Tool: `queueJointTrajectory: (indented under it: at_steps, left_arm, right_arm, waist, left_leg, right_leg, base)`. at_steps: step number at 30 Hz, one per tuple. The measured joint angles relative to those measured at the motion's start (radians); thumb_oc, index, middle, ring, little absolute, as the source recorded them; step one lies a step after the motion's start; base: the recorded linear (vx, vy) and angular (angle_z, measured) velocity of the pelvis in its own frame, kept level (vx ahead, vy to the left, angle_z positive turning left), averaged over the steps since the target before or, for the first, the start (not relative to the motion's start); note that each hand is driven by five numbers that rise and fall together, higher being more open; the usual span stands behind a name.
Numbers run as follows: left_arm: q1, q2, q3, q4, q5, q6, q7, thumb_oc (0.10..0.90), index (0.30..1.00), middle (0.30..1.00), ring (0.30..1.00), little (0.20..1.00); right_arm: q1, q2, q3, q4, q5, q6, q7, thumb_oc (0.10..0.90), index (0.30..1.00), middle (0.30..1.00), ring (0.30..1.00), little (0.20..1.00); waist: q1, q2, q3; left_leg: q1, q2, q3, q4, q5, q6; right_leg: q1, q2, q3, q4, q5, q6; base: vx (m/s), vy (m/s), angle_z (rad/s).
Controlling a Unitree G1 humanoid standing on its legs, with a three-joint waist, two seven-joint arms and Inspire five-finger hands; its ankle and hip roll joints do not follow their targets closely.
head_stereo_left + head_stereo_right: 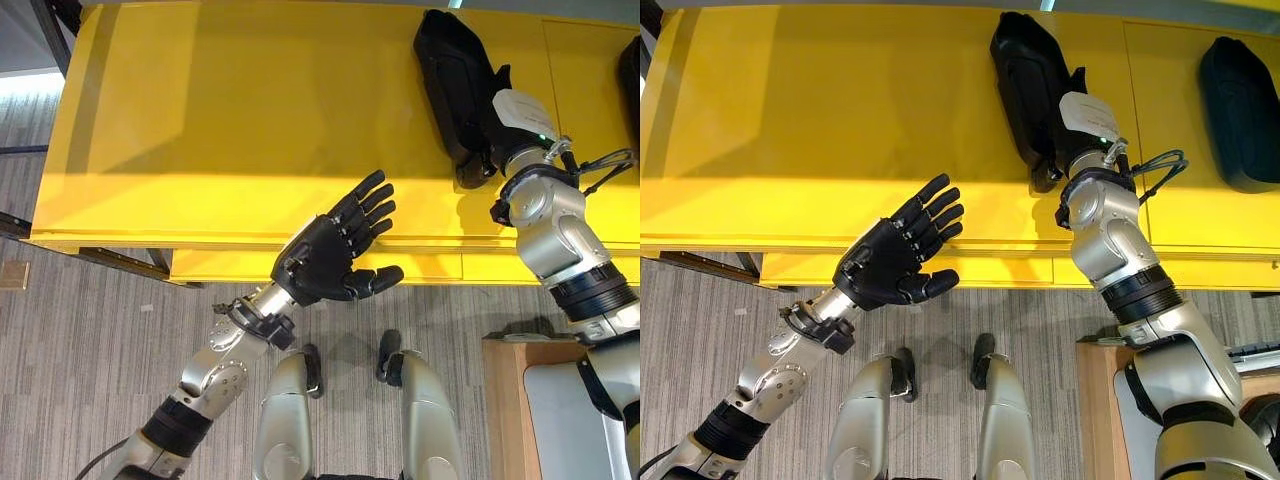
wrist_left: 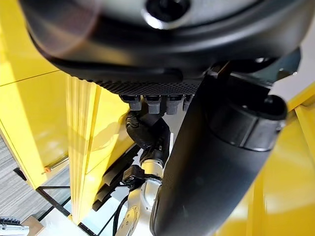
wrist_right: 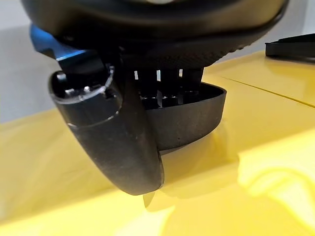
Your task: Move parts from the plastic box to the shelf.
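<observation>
A glossy yellow shelf (image 1: pixel 790 120) spans the head views above grey striped floor (image 1: pixel 90 340). Two black parts lie directly on it: one long part (image 1: pixel 1025 75) toward the middle, and another part (image 1: pixel 1240 110), probably alike, near the right end.

We see the yellow shelf (image 1: pixel 250 120) brightly lit from above, with a soft shadow band across its far part and a glossy sheen near its front edge. In the right wrist view bright glare patches lie on the shelf beside the black part (image 3: pixel 197 118), whose shadow falls beneath it. The left wrist view is blurred up close, with a faint flare.
</observation>
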Motion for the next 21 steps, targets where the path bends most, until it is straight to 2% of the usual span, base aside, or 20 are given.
queueJointTrajectory:
  at_steps: [16, 21]
  left_arm:
    - [0.000, 0.000, 0.000, 0.000, 0.000, 0.001, 0.001, 0.900, 1.000, 1.000, 1.000, 1.000]
    - [0.000, -0.001, 0.000, 0.000, 0.001, 0.001, 0.003, 0.900, 1.000, 1.000, 1.000, 1.000]
  right_arm:
    - [0.024, 0.015, -0.026, -0.019, 0.037, 0.001, -0.005, 0.900, 1.000, 1.000, 1.000, 1.000]
    - [0.039, 0.028, -0.023, -0.028, 0.056, -0.017, -0.061, 0.900, 1.000, 1.000, 1.000, 1.000]
  waist:
    - [-0.014, 0.000, 0.000]
    - [-0.017, 0.000, 0.000]
  left_leg:
    - [0.013, -0.002, 0.006, -0.006, -0.003, 0.000]
    - [0.021, -0.003, 0.016, -0.012, -0.003, 0.001]
  right_leg:
    - [0.008, -0.001, 0.003, -0.001, -0.001, 0.002]
    - [0.008, -0.001, 0.012, -0.001, -0.001, 0.003]
  base:
    - [0.00, 0.000, 0.00]
    - [0.01, 0.021, -0.04]
